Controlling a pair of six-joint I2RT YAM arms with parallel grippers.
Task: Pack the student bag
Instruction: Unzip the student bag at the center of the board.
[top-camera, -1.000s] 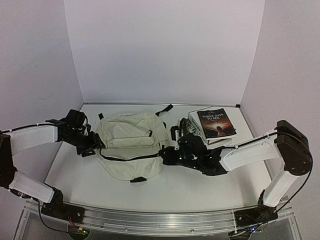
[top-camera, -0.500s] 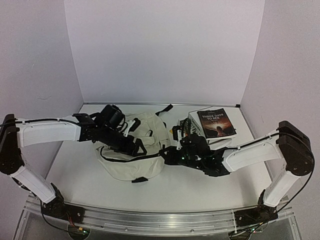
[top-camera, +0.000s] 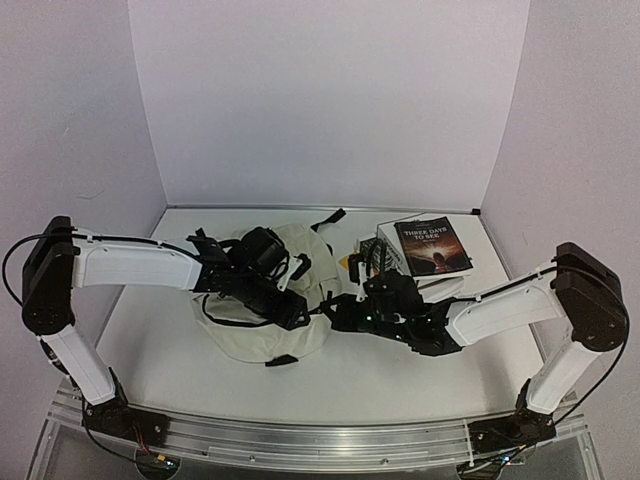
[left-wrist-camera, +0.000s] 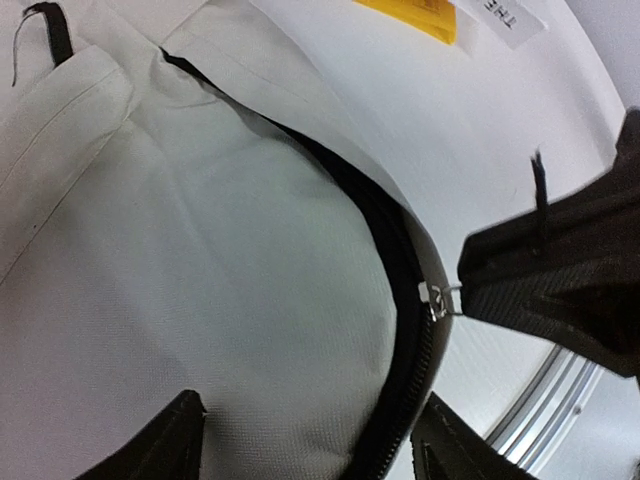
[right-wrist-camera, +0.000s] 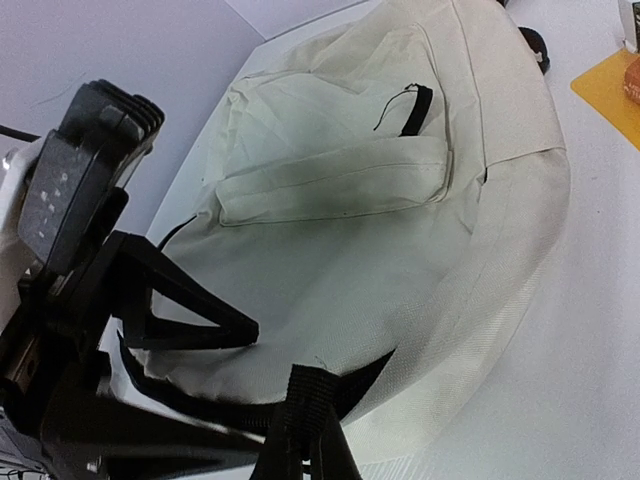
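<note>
Standing over the desk, I see the bag lying flat in the centre of the frame, with books well apart at upper right. The left gripper hovers directly over the bag, jaws spread wide and gripping nothing. The zip curves down beneath them, close to one fingertip. The right gripper sits at the bag's right edge, jaws pinched shut on what looks like the zip pull. The left arm, I'd judge, is nearer the opening.
</note>
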